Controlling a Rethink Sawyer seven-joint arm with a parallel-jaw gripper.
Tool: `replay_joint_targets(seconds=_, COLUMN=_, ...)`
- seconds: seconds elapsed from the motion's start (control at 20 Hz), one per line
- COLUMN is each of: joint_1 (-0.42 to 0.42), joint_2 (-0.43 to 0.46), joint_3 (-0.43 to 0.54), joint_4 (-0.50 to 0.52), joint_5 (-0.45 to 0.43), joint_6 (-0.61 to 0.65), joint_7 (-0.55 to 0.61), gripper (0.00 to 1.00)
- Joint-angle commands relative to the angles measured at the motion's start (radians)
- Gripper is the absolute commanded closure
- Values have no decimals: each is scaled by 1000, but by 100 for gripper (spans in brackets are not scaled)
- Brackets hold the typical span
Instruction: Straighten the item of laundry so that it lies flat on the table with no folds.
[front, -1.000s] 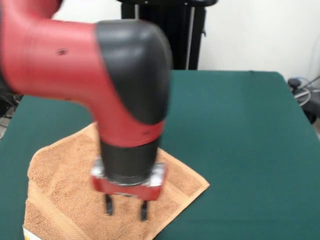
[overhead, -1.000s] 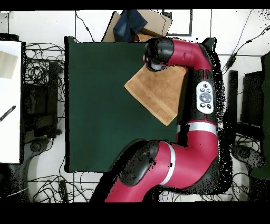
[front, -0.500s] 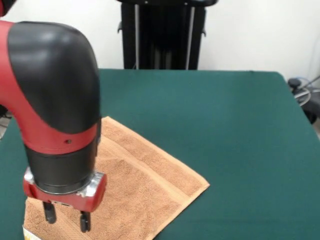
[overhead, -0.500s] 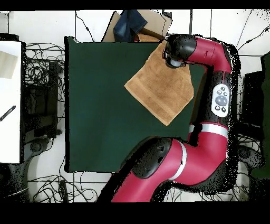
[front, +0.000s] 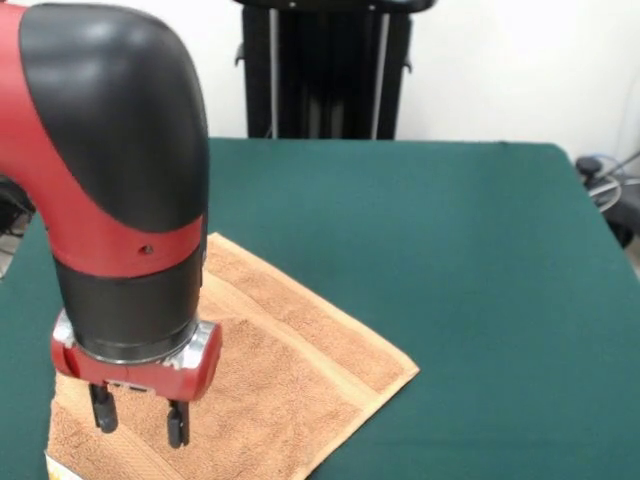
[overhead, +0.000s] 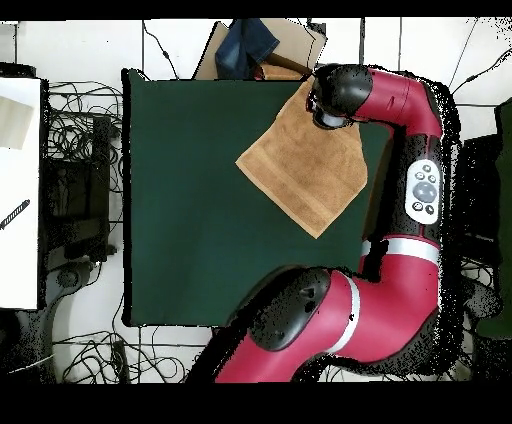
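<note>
From my station I see the gripper (front: 137, 424) with its two dark fingers (front: 177, 425) spread apart and nothing between them, pointing straight down over the near-left part of the towel (front: 290, 370) in the front view. The tips hang above the terry and do not touch it. Behind the fingers sits a red and silver wrist block, then a black collar, then the thick red and black arm (front: 110, 170) that fills the left side of that view. In the overhead view the same arm (overhead: 385, 215) curves up along the right side of the table (overhead: 190, 200), and its black end (overhead: 335, 93) covers the towel's upper corner, so the gripper itself is hidden there. The towel (overhead: 300, 165) lies spread on the dark green cloth, turned like a diamond rather than square to the table edges, in the table's upper right area in the overhead view and at the near left in the front view. I see a woven band running parallel to its right-hand edge in the front view, and a small white-yellow tag (front: 60, 467) peeks out at the bottom left corner of that picture. The towel's surface looks smooth, with no raised fold that I can make out.
</note>
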Motion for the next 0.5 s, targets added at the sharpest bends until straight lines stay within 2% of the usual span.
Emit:
replay_joint_targets(seconds=0.05, joint_1=-38, joint_2=-114, joint_3=10, joint_4=383, joint_5=1, joint_6=-214, joint_7=-41, gripper=0)
replay_joint_targets(seconds=0.25, joint_1=-54, joint_2=-122, joint_3=13, joint_4=458, joint_5=-14, joint_6=-306, joint_7=-11, gripper=0)
replay_joint_targets(seconds=0.5, joint_1=-61, joint_2=-102, joint_3=12, joint_4=472, joint_5=-25, joint_6=-349, joint_7=-14, gripper=0)
